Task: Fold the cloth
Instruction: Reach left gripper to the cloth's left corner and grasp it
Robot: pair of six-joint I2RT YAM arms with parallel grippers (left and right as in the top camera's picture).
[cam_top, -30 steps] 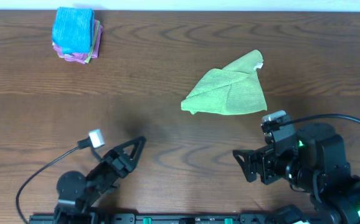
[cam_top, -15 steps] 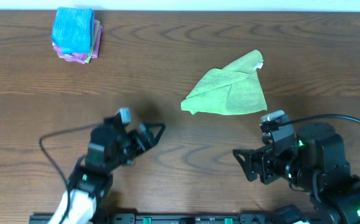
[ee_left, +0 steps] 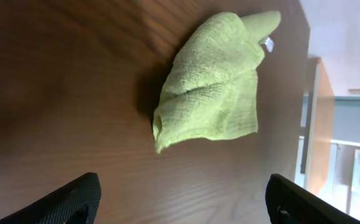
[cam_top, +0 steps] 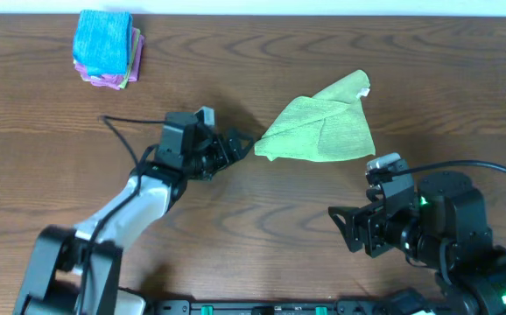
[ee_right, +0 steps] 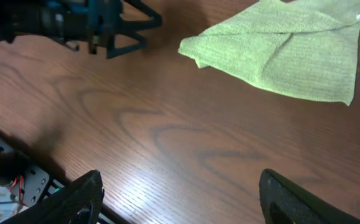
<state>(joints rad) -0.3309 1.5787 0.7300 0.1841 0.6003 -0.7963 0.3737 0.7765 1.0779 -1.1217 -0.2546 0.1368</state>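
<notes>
A light green cloth (cam_top: 323, 127) lies crumpled in a rough triangle on the wooden table, right of centre. It also shows in the left wrist view (ee_left: 214, 84) and the right wrist view (ee_right: 292, 53). My left gripper (cam_top: 240, 147) is open and empty, its fingertips just left of the cloth's left corner; its own view (ee_left: 183, 202) shows the cloth ahead of the jaws. My right gripper (cam_top: 345, 229) is open and empty near the front edge, well short of the cloth; its jaws frame bare wood in its own view (ee_right: 180, 199).
A stack of folded cloths (cam_top: 106, 48), blue on top with pink and green below, sits at the far left back of the table (cam_top: 235, 70). The left arm (ee_right: 86, 25) shows in the right wrist view.
My left arm has swung from the front left edge forward and right, up to the cloth's left corner. The right arm and the cloth have not moved.
</notes>
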